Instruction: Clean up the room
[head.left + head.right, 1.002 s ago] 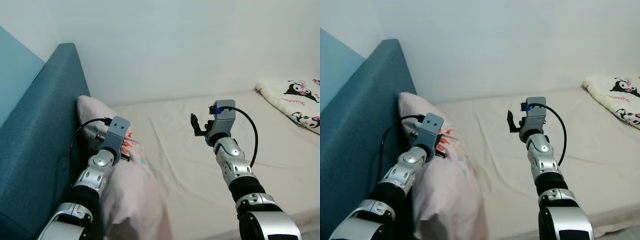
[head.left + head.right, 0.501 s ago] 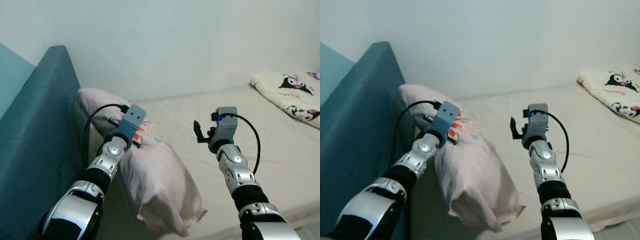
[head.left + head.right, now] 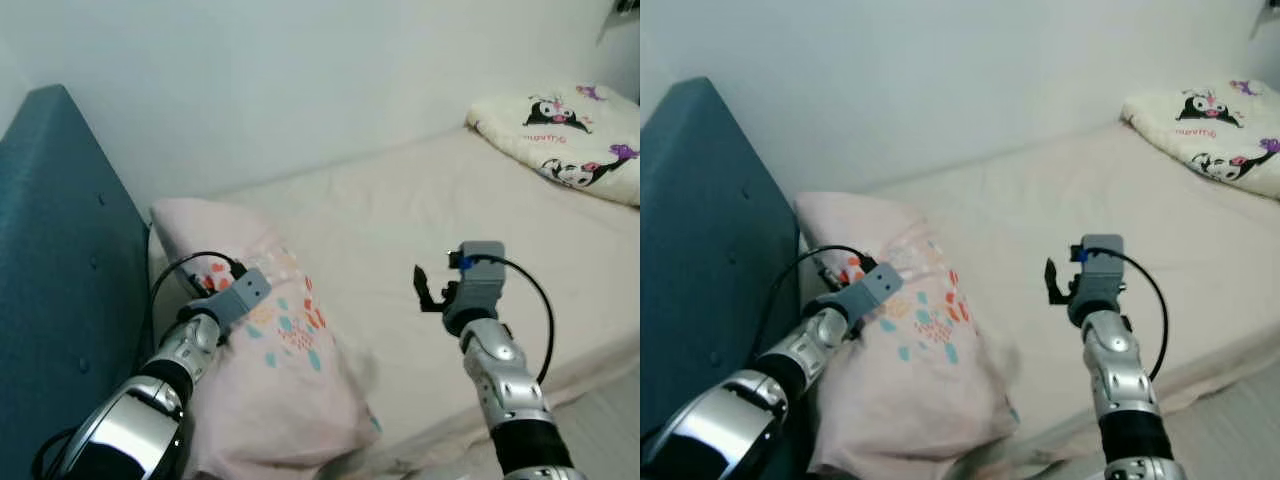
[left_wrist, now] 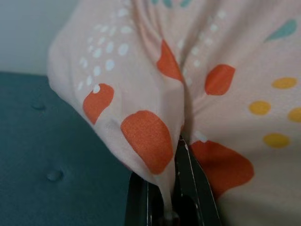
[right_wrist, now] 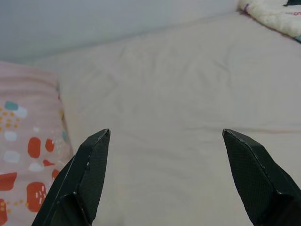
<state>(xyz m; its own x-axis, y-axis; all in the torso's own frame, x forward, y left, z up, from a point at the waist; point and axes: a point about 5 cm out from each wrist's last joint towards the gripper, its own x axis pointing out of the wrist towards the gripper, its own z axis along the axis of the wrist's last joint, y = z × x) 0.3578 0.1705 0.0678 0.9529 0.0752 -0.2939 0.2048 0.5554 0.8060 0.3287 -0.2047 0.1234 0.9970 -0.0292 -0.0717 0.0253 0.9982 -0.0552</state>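
Note:
A pale pink pillow (image 3: 270, 350) with orange, teal and yellow spots lies at the bed's left end, against the blue headboard (image 3: 60, 280). My left gripper (image 4: 171, 197) is shut on a fold of the pillow's cover, and the cloth (image 4: 155, 136) is pinched between the black fingers. The left arm (image 3: 190, 340) reaches over the pillow's left side. My right gripper (image 5: 169, 174) hangs open over the bare sheet to the right of the pillow, with nothing between its fingers (image 5: 89, 169). In the head view it sits at mid-right (image 3: 428, 290).
The cream bed sheet (image 3: 420, 200) stretches to the right. A folded white blanket (image 3: 560, 130) with cartoon prints lies at the far right corner. A white wall (image 3: 300, 70) runs behind the bed. The mattress's front edge (image 3: 600, 350) is near my right arm.
The view has swung right and down. The pillow now lies flatter at the headboard, with its printed face up. My left gripper still holds it, and the right gripper stays open.

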